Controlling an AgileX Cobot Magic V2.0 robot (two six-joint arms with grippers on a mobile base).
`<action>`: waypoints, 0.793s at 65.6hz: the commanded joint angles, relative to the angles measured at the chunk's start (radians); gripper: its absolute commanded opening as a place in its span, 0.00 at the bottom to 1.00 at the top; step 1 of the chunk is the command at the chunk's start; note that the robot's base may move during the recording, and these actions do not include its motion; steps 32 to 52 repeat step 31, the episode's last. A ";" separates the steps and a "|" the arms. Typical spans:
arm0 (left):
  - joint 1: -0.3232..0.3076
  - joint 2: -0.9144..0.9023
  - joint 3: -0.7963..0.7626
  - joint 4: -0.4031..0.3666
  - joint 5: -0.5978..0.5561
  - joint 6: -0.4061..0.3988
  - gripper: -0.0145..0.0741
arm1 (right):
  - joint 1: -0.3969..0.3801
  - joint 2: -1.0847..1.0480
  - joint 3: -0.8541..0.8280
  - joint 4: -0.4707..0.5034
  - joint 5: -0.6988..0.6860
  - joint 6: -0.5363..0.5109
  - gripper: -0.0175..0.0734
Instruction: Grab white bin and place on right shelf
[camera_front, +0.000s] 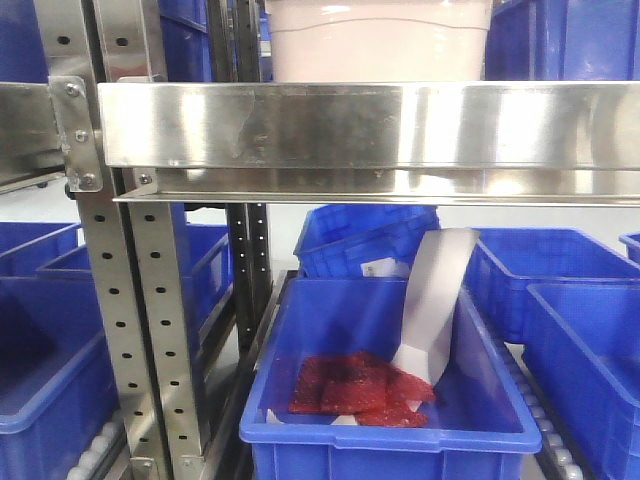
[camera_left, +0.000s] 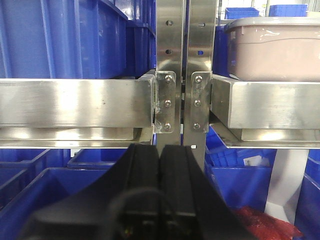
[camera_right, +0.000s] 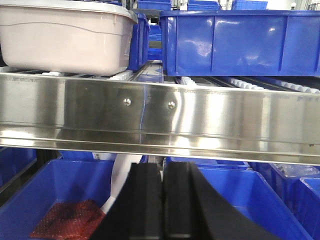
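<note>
The white bin (camera_front: 378, 40) is a pinkish-white tub. It stands on the right shelf (camera_front: 370, 125), behind the shelf's shiny steel front rail. It also shows in the left wrist view (camera_left: 274, 47) at the upper right and in the right wrist view (camera_right: 65, 40) at the upper left. The rail shows in the left wrist view (camera_left: 270, 104) and the right wrist view (camera_right: 160, 117). My left gripper (camera_left: 160, 150) is shut and empty, below the rails and in front of the steel uprights. My right gripper (camera_right: 163, 167) is shut and empty, below the right shelf's rail.
Perforated steel uprights (camera_front: 130, 330) divide the left and right racks. A large blue bin (camera_right: 240, 42) stands right of the white bin on the shelf. Below, an open blue bin (camera_front: 385, 375) holds red mesh (camera_front: 355, 385) and a white sheet (camera_front: 435, 300). More blue bins surround it.
</note>
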 joint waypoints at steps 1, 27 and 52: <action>-0.008 -0.011 0.000 0.003 -0.075 -0.007 0.02 | 0.000 -0.019 0.000 -0.006 -0.089 0.000 0.27; -0.008 -0.011 0.000 0.003 -0.075 -0.007 0.02 | 0.000 -0.019 0.000 -0.006 -0.089 0.000 0.27; -0.008 -0.011 0.000 0.003 -0.075 -0.007 0.02 | 0.000 -0.019 0.000 -0.006 -0.089 0.000 0.27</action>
